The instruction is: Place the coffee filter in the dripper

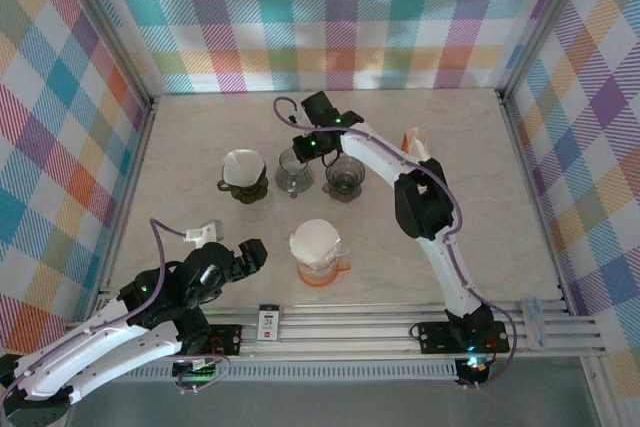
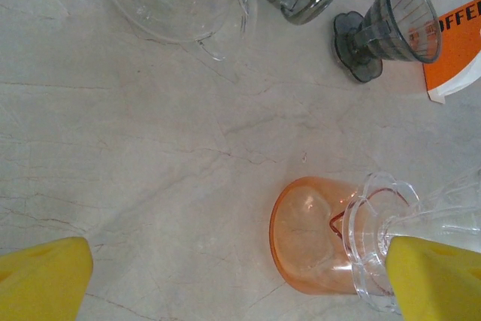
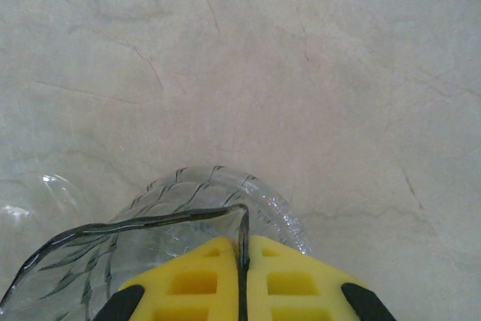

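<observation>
Coffee filter [image 1: 314, 239] was seen seated in the clear dripper on the orange cup [image 1: 322, 273] near the front edge of the counter [image 1: 480, 207]. A second filter [image 1: 244, 166] was seated in the olive dripper [image 1: 241, 192] toward the left edge. The right pincer [image 3: 242, 246] was clenched on the rim of the grey ribbed jug [image 3: 210, 192] mid-counter. The left pincer [image 1: 254, 254] was spread wide, released, near the front-left corner.

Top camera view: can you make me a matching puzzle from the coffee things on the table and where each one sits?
Things:
1 clear dripper on an orange cup
2 olive-green dripper
3 smoky ribbed glass jug
4 orange-and-white paper packet

Places:
a rim pinched by the right gripper
b farthest right
c farthest left
d closest to the bottom of the view

Pairs: 1-d, 2-c, 3-a, 4-b.
</observation>
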